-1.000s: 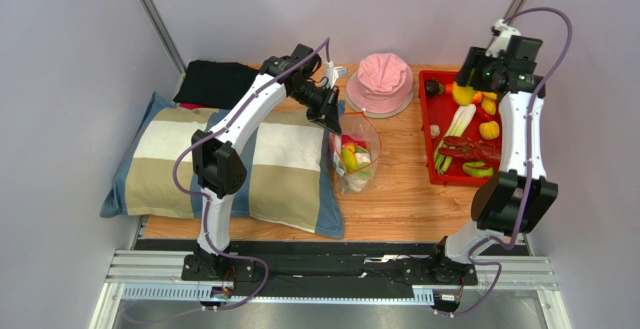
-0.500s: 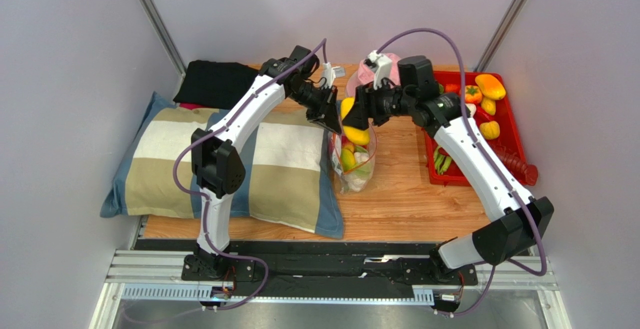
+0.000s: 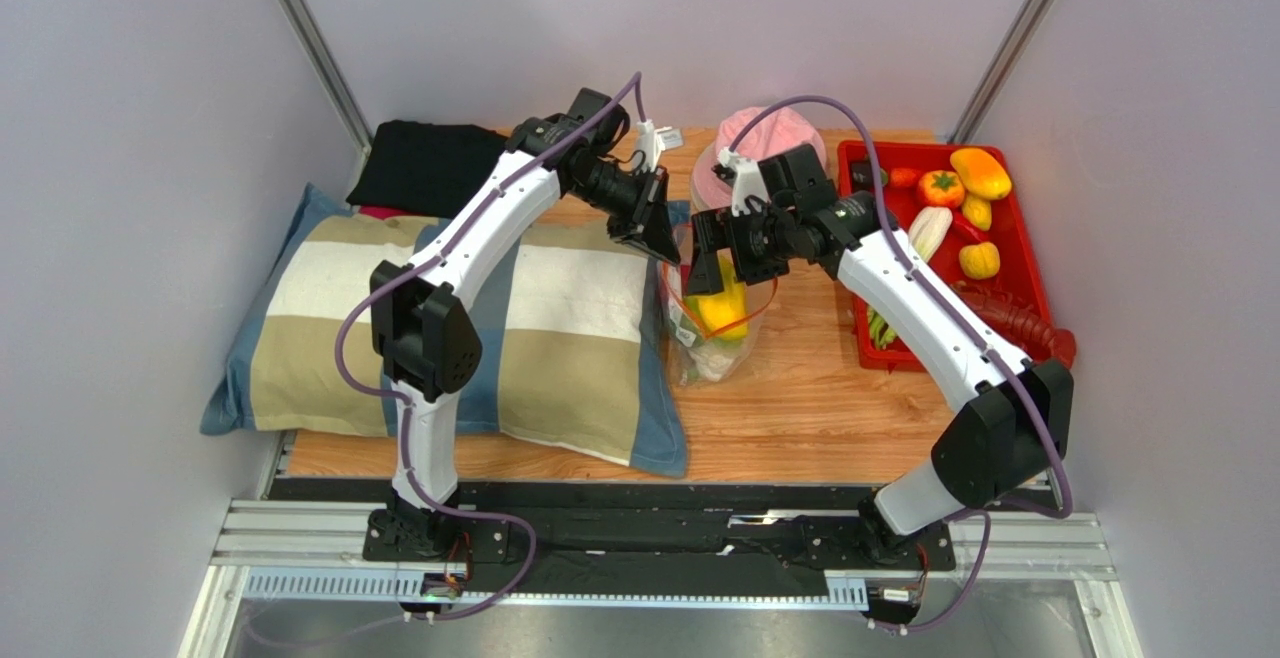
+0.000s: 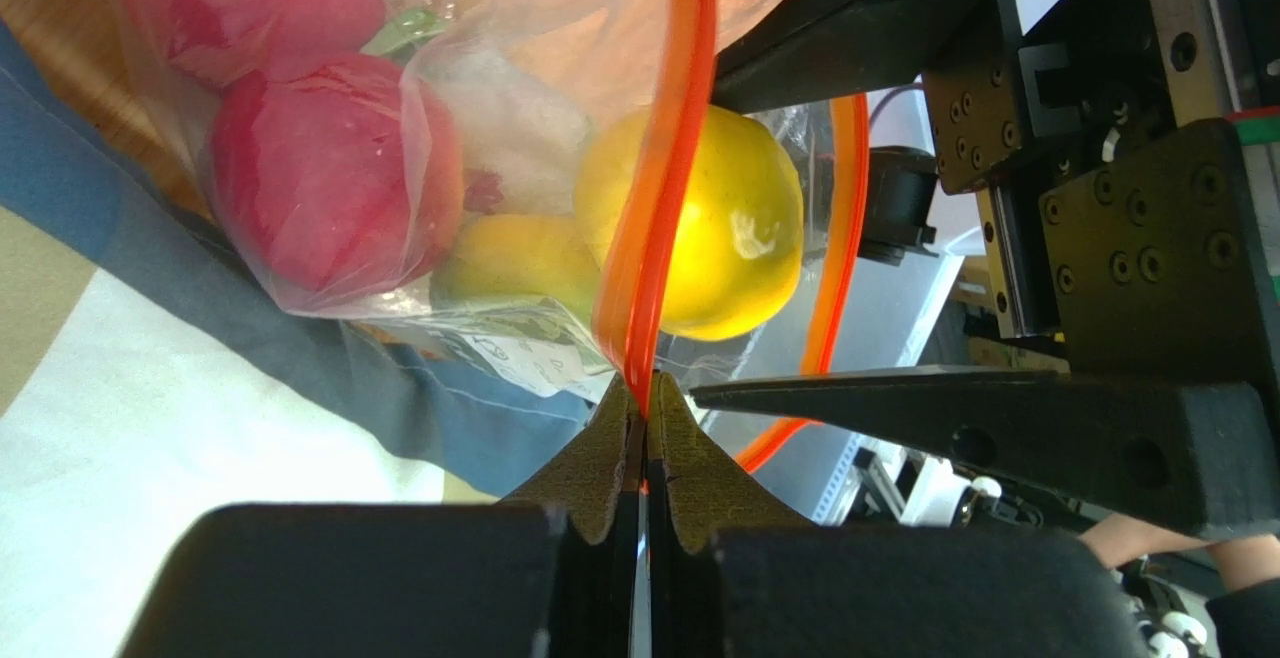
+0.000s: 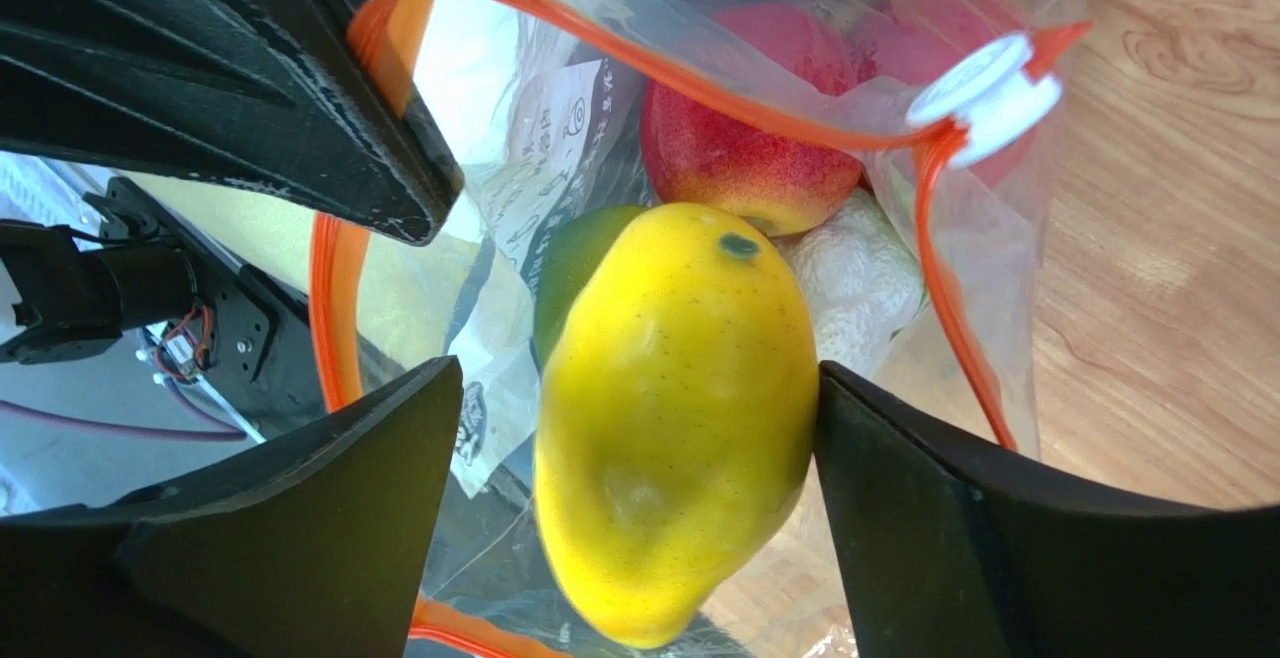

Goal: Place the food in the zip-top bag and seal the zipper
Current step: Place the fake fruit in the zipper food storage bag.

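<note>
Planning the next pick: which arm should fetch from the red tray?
Probably right: the right hand is open around the mango, red tray on its side; the left hand pinches the zipper, holding the bag open.

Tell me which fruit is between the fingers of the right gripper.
The yellow mango, between the right gripper's fingers at the bag's mouth; the red fruits sit deeper inside.

The bag (image 3: pixel 711 331) lies mid-table (image 3: pixel 819 403), just right of the pillow (image 3: pixel 451 336). Fruit (image 5: pixel 736 148) sits inside it, with a mango (image 5: pixel 676 403) at its mouth. Behind the bag is the hat (image 3: pixel 781 130). The tray (image 3: pixel 917 147) holding more food is at the right, and a cloth (image 3: pixel 433 166) lies far left, behind the pillow.
</note>
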{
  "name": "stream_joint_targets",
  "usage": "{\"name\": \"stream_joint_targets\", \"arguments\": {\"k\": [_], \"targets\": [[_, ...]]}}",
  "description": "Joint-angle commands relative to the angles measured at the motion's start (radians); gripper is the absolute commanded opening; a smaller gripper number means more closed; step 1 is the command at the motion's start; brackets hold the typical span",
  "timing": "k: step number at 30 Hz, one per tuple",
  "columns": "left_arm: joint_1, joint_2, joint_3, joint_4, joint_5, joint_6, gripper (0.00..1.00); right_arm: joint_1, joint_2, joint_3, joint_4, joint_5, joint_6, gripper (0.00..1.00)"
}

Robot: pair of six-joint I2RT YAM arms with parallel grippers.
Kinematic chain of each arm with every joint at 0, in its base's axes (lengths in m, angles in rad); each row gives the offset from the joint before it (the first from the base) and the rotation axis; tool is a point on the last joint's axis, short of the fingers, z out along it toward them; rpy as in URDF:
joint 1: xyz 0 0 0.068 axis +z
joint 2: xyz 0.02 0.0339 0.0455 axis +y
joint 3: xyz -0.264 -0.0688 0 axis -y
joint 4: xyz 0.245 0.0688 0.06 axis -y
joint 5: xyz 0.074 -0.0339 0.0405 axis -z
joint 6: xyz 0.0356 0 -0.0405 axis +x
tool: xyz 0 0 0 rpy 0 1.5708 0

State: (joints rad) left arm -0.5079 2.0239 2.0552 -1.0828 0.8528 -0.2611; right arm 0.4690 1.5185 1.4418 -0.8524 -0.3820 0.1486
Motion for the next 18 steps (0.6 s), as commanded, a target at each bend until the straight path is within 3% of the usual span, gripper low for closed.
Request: {"name": "stream_joint_targets", "arguments": {"k": [1, 7, 11, 18], "targets": [[0.005, -0.08, -0.003, 0.031, 0.038, -0.006, 0.0, 0.003, -0.061, 0.109, -0.013, 0.012, -0.006, 0.91], [0.005, -0.094, -0.023, 0.034, 0.032, 0.0, 0.0, -0.107, -0.109, 0.172, -0.046, -0.029, -0.093, 1.0], [0.005, -0.102, -0.033, 0.035, 0.032, 0.005, 0.0, -0.378, -0.055, 0.193, -0.118, -0.161, -0.129, 1.0], [0.005, -0.099, -0.027, 0.04, 0.028, 0.01, 0.0, -0.71, 0.026, 0.201, -0.148, -0.072, -0.309, 0.87]]}}
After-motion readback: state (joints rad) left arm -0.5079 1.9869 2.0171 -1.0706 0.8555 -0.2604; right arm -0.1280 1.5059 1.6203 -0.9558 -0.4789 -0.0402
